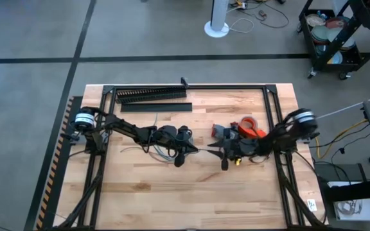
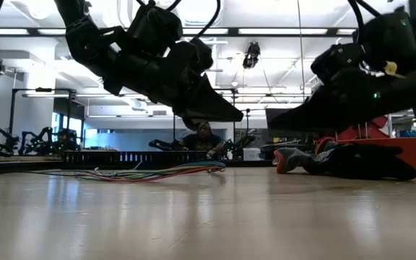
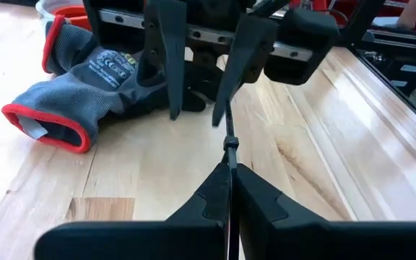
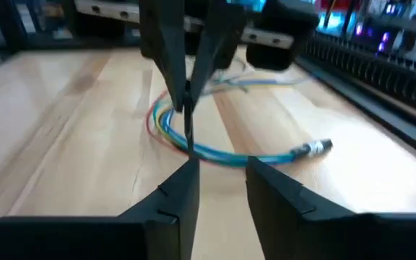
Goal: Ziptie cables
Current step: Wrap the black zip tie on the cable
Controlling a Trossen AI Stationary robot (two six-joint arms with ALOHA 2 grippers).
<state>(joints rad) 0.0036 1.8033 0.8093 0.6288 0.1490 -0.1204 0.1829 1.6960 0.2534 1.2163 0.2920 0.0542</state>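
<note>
Surroundings: a grey glove [image 3: 85,76] with red cuffs lies on the desk [image 1: 172,192] beside the right arm; a long black comb-toothed duct [image 1: 151,94] sits along the far edge.
Cables: thin coloured wires [image 4: 193,144], loosely looped on pale wood under the left arm.
Left gripper [image 3: 230,189]: fingers pinched on a thin dark ziptie [image 3: 230,148].
Right gripper [image 4: 219,180]: fingers apart, seemingly empty, facing the left one.

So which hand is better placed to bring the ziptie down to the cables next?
Left, most likely. The left hand is already shut on the ziptie and hangs close above the cables. The right hand is open, facing it from farther off.
</note>
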